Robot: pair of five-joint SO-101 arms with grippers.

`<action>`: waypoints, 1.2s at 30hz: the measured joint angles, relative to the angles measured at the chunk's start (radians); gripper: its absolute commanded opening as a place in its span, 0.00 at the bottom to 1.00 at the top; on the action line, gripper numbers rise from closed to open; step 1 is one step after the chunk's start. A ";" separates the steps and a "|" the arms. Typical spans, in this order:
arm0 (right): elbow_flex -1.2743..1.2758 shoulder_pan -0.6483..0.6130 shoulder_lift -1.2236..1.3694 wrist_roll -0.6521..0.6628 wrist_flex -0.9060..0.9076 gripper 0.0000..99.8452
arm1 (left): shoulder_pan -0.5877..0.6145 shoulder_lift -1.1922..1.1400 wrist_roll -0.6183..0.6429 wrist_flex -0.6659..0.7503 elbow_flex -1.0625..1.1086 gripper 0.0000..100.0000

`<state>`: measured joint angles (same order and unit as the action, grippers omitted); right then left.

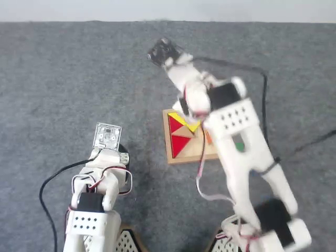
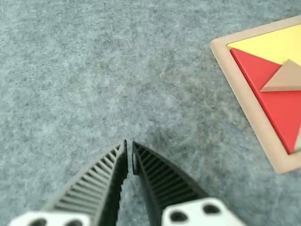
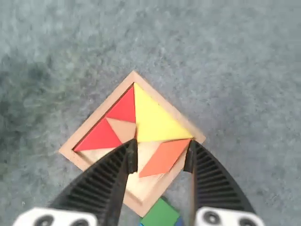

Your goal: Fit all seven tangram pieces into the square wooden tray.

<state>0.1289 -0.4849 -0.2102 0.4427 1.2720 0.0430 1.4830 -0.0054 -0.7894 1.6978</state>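
The square wooden tray (image 3: 75, 151) lies on grey carpet. In it are a yellow triangle (image 3: 153, 120), two red triangles (image 3: 101, 136), a small tan triangle (image 3: 123, 128) and an orange parallelogram (image 3: 164, 157). My right gripper (image 3: 160, 155) hangs open high above the tray, its fingers framing the orange piece without touching it. A green piece (image 3: 162, 214) and a blue piece (image 3: 177, 221) lie just outside the tray. My left gripper (image 2: 129, 146) is shut with nothing in it, low over bare carpet, well away from the tray (image 2: 244, 94).
In the high view the right arm (image 1: 236, 136) stretches over the tray (image 1: 176, 156) and covers its right side. The left arm (image 1: 100, 178) stays at the front left. Grey carpet (image 1: 79, 79) lies all around. Cables run along both sides.
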 measured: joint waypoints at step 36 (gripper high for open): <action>0.334 0.107 0.267 -0.083 -0.419 0.07 | 0.000 0.000 0.000 0.000 0.000 0.02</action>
<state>0.4634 -0.3775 0.0568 0.3598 0.8531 0.0430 1.4830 -0.0054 -0.7894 1.6978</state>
